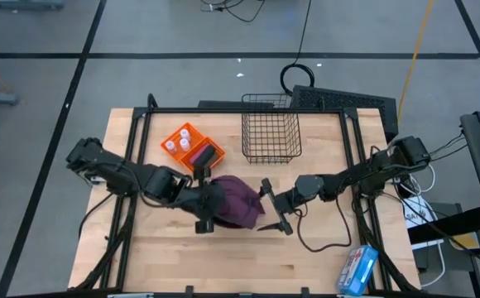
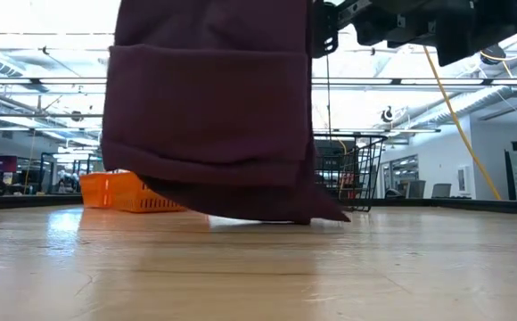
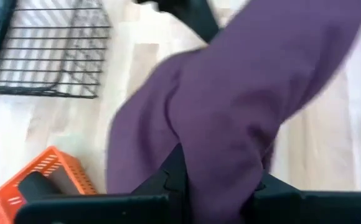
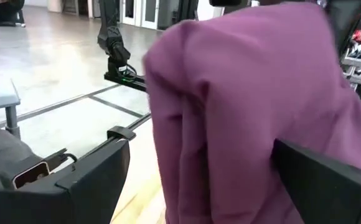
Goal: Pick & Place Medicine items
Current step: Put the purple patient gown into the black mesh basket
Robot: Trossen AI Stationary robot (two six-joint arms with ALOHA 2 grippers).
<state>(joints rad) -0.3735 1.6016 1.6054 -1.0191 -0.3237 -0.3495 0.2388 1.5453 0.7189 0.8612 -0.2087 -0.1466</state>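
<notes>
Mid-frame, cloth (image 1: 233,204) lifted, gripped by left gripper (image 1: 208,201); right gripper (image 1: 273,209) spread beside it. Next, probably: right gripper closing on cloth.

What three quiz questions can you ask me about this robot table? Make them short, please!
1. True or false: the three white bottles sit inside the wire basket.
2. Which pincer grips the maroon cloth? A: left pincer. B: right pincer.
3. Fill in: the right pincer's fingers are spread ____.

Key: 1 false, they sit in the orange tray. 2 A. 3 open.
</notes>
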